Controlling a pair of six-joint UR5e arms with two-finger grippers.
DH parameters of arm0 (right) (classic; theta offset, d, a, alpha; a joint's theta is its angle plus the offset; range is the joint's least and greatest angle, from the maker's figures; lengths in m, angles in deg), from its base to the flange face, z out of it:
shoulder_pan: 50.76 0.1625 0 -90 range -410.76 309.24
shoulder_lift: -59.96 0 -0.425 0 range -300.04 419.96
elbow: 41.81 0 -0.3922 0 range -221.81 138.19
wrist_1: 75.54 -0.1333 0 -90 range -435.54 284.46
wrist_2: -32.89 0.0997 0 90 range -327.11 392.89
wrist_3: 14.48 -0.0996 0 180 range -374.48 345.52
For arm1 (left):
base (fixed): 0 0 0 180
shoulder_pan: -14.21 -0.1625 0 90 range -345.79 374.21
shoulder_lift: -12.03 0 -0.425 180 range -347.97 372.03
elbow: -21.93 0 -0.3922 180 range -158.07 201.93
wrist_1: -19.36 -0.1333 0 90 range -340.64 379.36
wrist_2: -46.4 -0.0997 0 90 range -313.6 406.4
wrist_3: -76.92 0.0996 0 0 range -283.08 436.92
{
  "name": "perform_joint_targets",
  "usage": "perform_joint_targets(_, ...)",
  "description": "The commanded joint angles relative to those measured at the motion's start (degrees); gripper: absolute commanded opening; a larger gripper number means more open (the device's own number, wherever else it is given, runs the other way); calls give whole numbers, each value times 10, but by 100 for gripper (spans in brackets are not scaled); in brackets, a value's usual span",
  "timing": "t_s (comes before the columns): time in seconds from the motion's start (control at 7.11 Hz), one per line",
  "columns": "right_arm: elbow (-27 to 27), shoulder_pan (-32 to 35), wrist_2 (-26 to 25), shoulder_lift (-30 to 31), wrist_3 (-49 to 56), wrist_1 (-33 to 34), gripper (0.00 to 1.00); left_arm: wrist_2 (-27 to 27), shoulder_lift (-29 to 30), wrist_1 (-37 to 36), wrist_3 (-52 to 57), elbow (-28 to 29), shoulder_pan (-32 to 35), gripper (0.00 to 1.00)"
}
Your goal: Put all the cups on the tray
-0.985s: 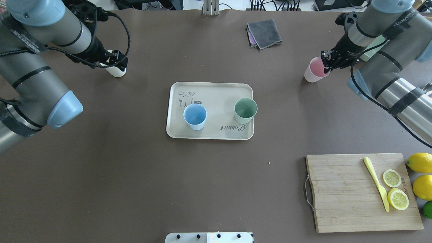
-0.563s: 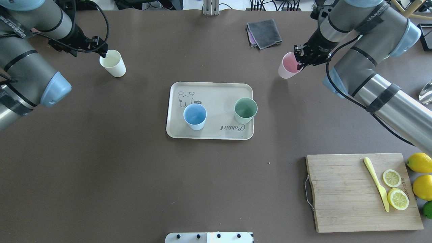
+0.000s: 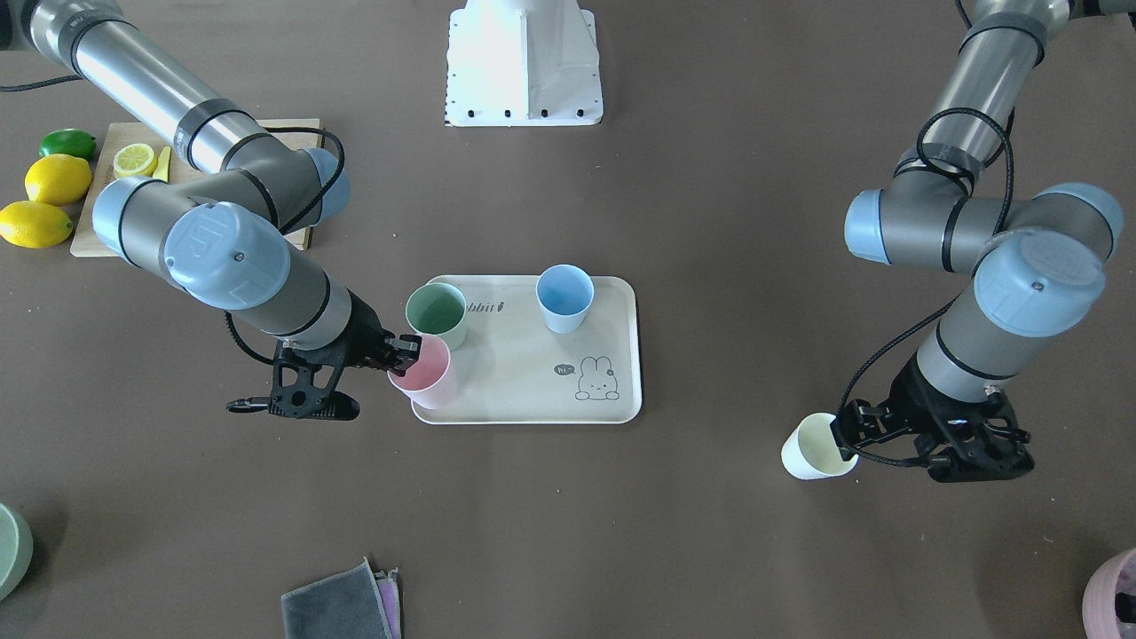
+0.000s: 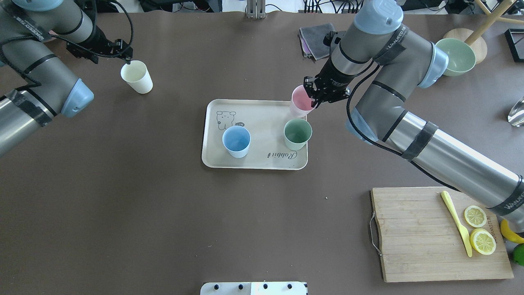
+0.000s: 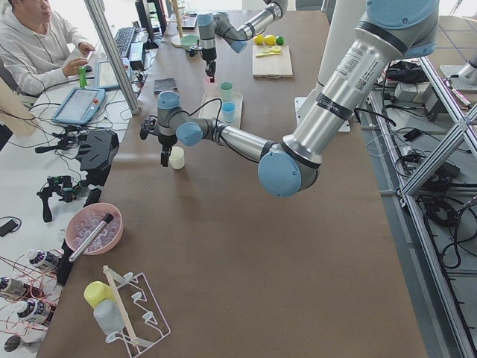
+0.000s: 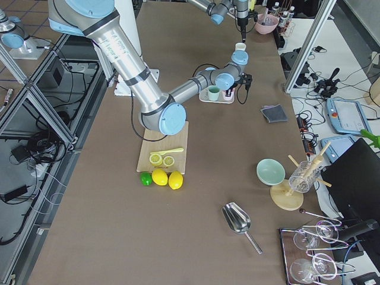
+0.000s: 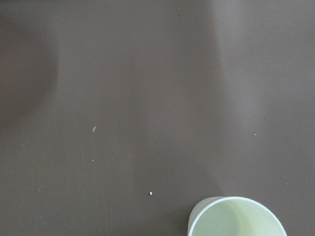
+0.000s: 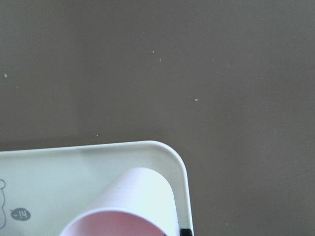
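Note:
The beige tray point(image 4: 262, 110) lies mid-table. The light blue cup point(image 4: 236, 141) and the sage green cup point(image 4: 297, 134) stand on it. My right gripper point(image 4: 314, 95) is shut on the rim of the pink cup point(image 4: 302, 102) and holds it over the tray's far right corner; the right wrist view shows the pink cup point(image 8: 133, 206) above that corner point(image 8: 172, 157). I cannot tell if it touches the tray. The cream-yellow cup point(image 4: 137, 77) stands on the table at far left. My left gripper point(image 4: 125, 58) is just beside its rim, looks open, and holds nothing.
A wooden cutting board point(image 4: 421, 233) with lemon slices and a yellow knife lies at the near right, with lemons beside it. A grey cloth point(image 4: 317, 41) and a green bowl point(image 4: 454, 57) sit at the far right. A pink-purple container point(image 3: 1114, 595) stands beyond the left arm.
My right arm has carried the pink cup leftward from the table's far right to the tray's far right corner. My left gripper has drawn back off the cream-yellow cup, which has not moved.

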Motion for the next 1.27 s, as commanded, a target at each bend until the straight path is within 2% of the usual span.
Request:
perform_joint_targets(0.0,-1,-15,-3,-11,-10,0,71,-1,4,23,-7,20,-6,97)
perform_joint_targets(0.14,-2,-15,-3,-14,-22,0,99,-1,3,34,-8,25,-17,80)
perform_joint_targets(0.42,-9,-1,-3,-15,-24,0,100,-2,-4,41,-8,24,-29,39)
perform_joint_targets(0.56,-12,5,-2,-16,-28,0,100,-2,-4,40,-8,24,-29,0)
perform_joint_targets(0.84,-34,35,12,-14,-28,4,100,7,4,34,-9,5,-31,0)
perform_joint_targets(0.99,-34,52,25,-6,-19,3,100,18,36,9,-17,-4,-32,0)
perform_joint_targets(1.13,-39,65,33,17,-3,3,100,18,68,-41,-76,-29,-60,0)
